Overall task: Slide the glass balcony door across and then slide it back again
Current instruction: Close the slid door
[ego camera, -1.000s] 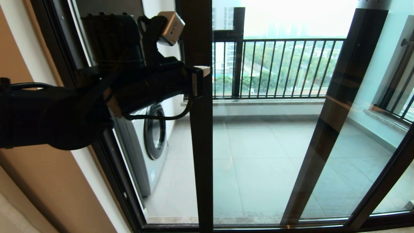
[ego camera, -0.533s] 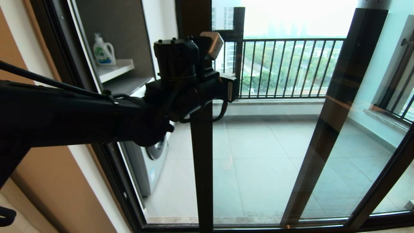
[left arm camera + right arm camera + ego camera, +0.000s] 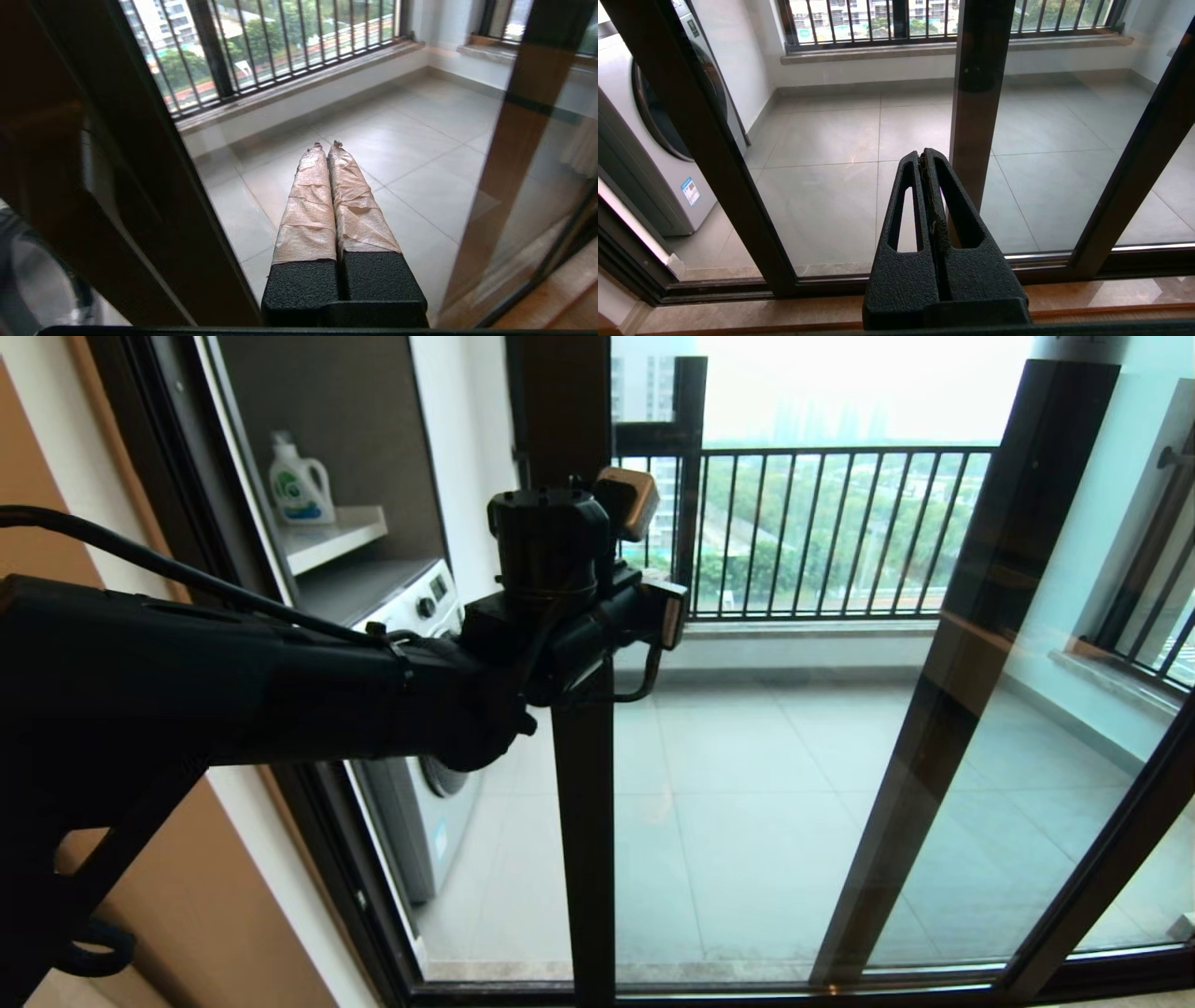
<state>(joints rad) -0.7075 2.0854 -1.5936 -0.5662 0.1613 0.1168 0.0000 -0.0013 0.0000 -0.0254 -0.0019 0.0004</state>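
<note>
The glass balcony door (image 3: 747,784) fills the view ahead, its top cut off, its dark upright (image 3: 583,821) partly hidden behind the left gripper (image 3: 326,145), whose taped fingers are pressed together, empty; the right gripper (image 3: 923,154), likewise closed and empty, faces the glass low down

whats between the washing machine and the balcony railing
Only bare tiled floor, plus the glass balcony door upright crossing in front in the head view. The left gripper hovers beside that upright.
</note>
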